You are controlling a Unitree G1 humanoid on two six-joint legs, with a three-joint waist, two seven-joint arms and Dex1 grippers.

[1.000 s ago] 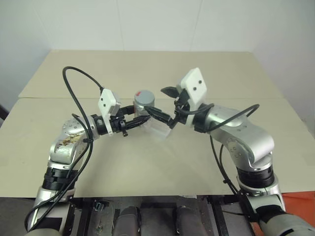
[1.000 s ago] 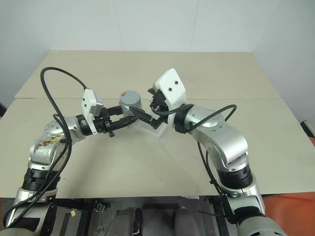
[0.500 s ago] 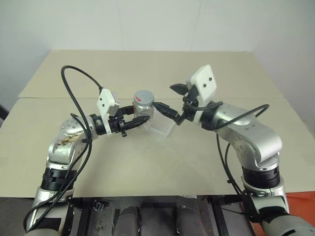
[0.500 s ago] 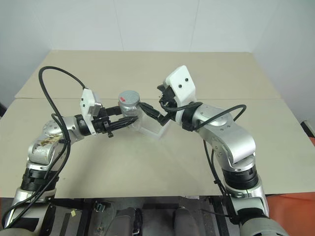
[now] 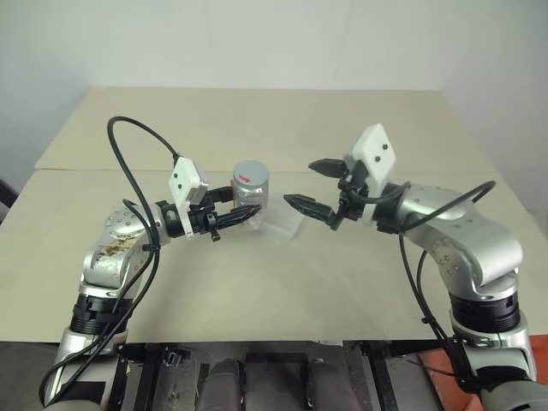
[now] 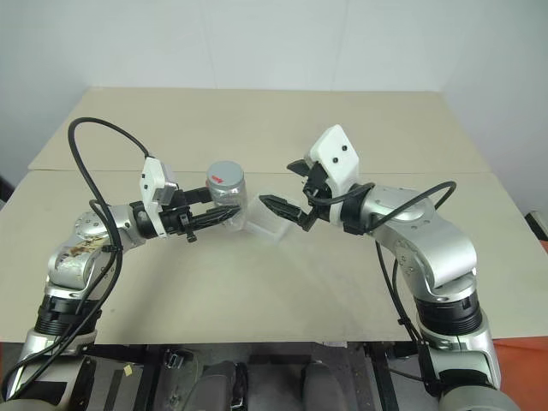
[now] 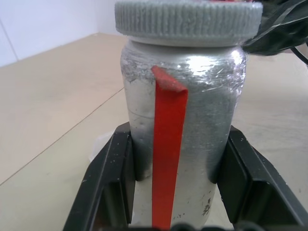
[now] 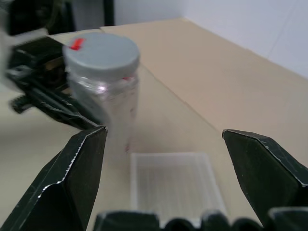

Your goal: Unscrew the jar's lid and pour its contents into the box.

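Silvery jar (image 5: 249,190), lid (image 5: 250,171) on, is clamped upright by the left end effector (image 5: 244,212) just beside the box (image 5: 281,224); the right end effector (image 5: 310,184), spread wide near the jar, should centre squarely over the lid before closing and twisting.

A beige surface (image 5: 282,282) with a seam running across it meets plain white walls (image 5: 257,43) in a corner.

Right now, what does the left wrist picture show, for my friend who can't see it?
A silvery-grey can-like jar with a vertical red stripe stands clamped between the left end effector's two black fingers. Its ridged grey round lid is on top, above a beige table.
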